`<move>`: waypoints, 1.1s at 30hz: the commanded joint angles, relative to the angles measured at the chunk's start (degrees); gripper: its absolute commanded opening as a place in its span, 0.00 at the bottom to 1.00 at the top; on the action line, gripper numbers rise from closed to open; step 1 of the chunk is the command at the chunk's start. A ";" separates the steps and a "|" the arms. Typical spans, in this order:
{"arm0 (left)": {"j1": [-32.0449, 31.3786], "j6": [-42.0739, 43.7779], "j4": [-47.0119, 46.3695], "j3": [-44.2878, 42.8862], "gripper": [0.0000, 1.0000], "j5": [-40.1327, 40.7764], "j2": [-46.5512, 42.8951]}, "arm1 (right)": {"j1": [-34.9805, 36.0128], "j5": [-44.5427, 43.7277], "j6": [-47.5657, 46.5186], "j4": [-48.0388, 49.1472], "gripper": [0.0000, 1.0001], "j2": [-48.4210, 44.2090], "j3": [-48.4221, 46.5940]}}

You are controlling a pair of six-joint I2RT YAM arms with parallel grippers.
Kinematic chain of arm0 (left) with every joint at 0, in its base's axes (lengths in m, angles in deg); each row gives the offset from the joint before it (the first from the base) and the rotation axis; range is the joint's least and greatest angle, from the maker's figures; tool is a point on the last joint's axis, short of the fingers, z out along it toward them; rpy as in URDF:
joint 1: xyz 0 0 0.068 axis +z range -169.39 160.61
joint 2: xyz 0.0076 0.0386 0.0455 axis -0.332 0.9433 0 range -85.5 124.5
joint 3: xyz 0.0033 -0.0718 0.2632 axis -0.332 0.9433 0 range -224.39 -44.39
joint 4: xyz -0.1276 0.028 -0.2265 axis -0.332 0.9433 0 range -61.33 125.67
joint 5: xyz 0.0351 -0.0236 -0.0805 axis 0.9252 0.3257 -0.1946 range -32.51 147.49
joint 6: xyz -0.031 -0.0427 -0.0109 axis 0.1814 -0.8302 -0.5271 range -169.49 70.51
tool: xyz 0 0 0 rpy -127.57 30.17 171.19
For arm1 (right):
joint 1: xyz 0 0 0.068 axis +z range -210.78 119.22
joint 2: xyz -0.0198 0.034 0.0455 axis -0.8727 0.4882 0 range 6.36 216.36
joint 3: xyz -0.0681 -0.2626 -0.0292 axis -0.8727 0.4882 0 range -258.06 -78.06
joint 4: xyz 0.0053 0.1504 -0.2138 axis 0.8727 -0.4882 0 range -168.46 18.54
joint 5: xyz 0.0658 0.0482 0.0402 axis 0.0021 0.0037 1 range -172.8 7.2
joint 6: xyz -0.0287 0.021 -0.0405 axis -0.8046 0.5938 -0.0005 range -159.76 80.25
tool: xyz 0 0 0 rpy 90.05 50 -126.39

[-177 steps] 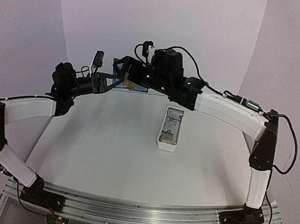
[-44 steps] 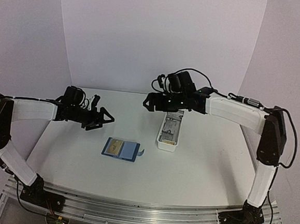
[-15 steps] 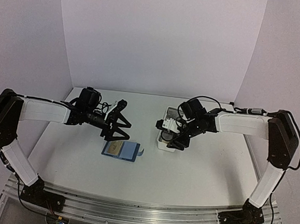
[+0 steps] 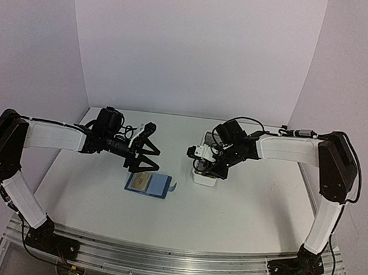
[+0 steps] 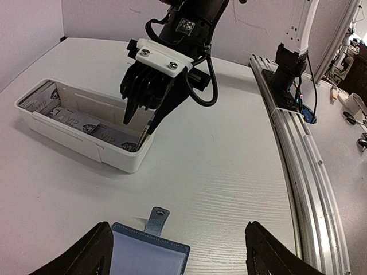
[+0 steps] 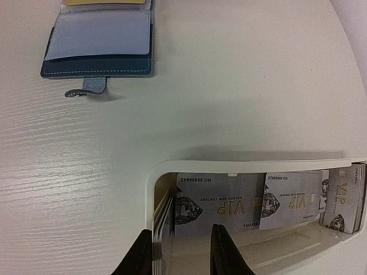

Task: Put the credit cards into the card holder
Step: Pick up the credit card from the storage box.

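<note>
Card holder (image 4: 149, 184) lies open on table (image 4: 249, 206), lower centre of top view, tan card (image 4: 142, 181) in its left half. Left gripper (image 4: 143, 160) hangs just above it, fingers spread wide. Right gripper (image 4: 206, 168) reaches into near end of white tray (image 4: 203, 179), fingers apart around upright cards (image 6: 163, 220). Grey credit cards (image 6: 221, 203) lie flat in tray.

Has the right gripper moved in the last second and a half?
Yes. The right gripper went from beside the far end of the white tray down to its near end.
</note>
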 commanded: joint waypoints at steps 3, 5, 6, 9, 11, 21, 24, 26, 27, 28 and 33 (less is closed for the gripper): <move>-0.09 0.05 -0.95 -0.56 0.79 0.97 -1.94 | 0.26 -1.32 0.21 -3.73 0.24 3.62 -3.55; -0.13 -0.10 -1.01 -0.50 0.79 0.98 -1.98 | 0.28 -1.69 0.61 -4.35 0.20 4.40 -4.48; -0.09 -0.20 -1.01 -0.46 0.79 1.04 -2.07 | 0.27 -1.80 1.03 -4.73 0.14 4.88 -5.02; -0.10 -0.31 -0.75 -0.42 0.79 0.96 -2.48 | 0.27 -1.72 1.23 -5.39 0.00 4.44 -6.10; -0.07 -0.18 -0.64 -0.37 0.78 0.46 -2.55 | 0.26 -1.83 0.84 -5.97 0.00 2.98 -6.39; -0.09 0.04 -1.41 -1.22 0.67 -4.64 -1.96 | 0.26 1.04 -0.94 -16.30 0.00 -7.29 -15.03; -0.17 -0.25 -2.11 -2.79 0.69 -5.42 -1.41 | 0.51 2.25 0.97 -20.21 0.00 -9.06 -18.75; -0.34 -1.07 -2.51 -4.29 0.72 -6.02 -1.00 | 1.01 3.58 1.77 -21.06 0.00 -9.80 -20.30; -0.62 -1.91 -2.86 -5.75 0.75 -6.69 -0.59 | 1.53 6.38 3.14 -21.23 0.00 -10.08 -21.77; -1.07 -1.92 -2.45 -7.23 0.77 -7.49 -0.36 | 2.04 7.80 4.31 -21.24 0.00 -10.00 -22.64; -3.75 -4.48 -1.38 -12.50 0.86 -9.11 0.34 | 5.70 17.04 10.45 -21.41 0.00 -6.73 -28.02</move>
